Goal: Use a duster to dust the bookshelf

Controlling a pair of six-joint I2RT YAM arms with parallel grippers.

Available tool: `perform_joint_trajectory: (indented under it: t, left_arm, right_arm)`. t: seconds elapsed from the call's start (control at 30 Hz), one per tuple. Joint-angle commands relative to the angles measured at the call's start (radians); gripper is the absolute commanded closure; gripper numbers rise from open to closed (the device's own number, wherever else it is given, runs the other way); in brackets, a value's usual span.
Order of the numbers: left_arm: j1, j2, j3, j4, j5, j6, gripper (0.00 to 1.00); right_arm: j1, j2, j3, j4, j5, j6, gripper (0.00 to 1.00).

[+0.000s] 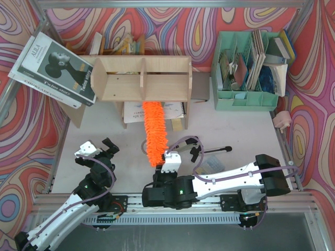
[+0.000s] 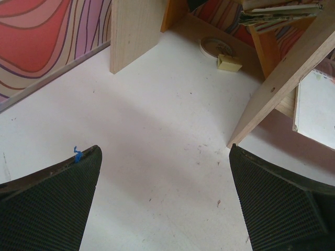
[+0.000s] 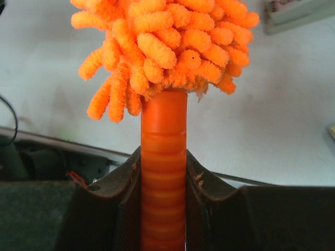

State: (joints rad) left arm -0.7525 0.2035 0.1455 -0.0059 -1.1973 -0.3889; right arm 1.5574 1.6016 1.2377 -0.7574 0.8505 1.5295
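Observation:
The light plywood bookshelf stands at the back centre, with a central divider; its side panels show in the left wrist view. The orange fluffy duster points from the middle of the table up to the shelf's lower front edge. My right gripper is shut on the duster's ribbed orange handle, with the shaggy head just beyond the fingers. My left gripper is open and empty above bare table at the left, short of the shelf.
A mint-green file organizer with papers stands at the back right. A large book leans at the back left. Papers and a notebook lie under the shelf. A black tool lies right of the duster.

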Motion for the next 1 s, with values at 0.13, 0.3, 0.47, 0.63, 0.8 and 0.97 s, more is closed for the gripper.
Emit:
perform_joint_trajectory:
  t: [0.13, 0.3, 0.47, 0.63, 0.8, 0.97]
  left_arm:
    - [0.004, 0.0, -0.007, -0.01, 0.008, -0.011, 0.02]
    - [0.004, 0.001, -0.007, -0.009, 0.007, -0.011, 0.01]
    - [0.005, 0.001, -0.007, -0.01, 0.007, -0.011, 0.02]
    - [0.005, 0.006, -0.006, -0.007, 0.009, -0.011, 0.02]
    - [0.005, 0.004, -0.007, -0.009, 0.009, -0.013, 0.01]
    - [0.006, 0.001, -0.007, -0.011, 0.008, -0.015, 0.01]
  right_arm:
    - [-0.018, 0.012, -0.005, 0.337, -0.051, -0.398, 1.0]
    - [-0.024, 0.024, 0.019, 0.281, -0.04, -0.371, 1.0]
    - [-0.025, 0.018, 0.042, -0.106, 0.042, 0.064, 1.0]
    - [-0.024, -0.014, -0.023, 0.2, -0.008, -0.262, 1.0]
    - [-0.024, 0.012, 0.007, 0.349, -0.058, -0.453, 1.0]
    - [-0.023, 0.04, 0.039, 0.319, -0.068, -0.465, 1.0]
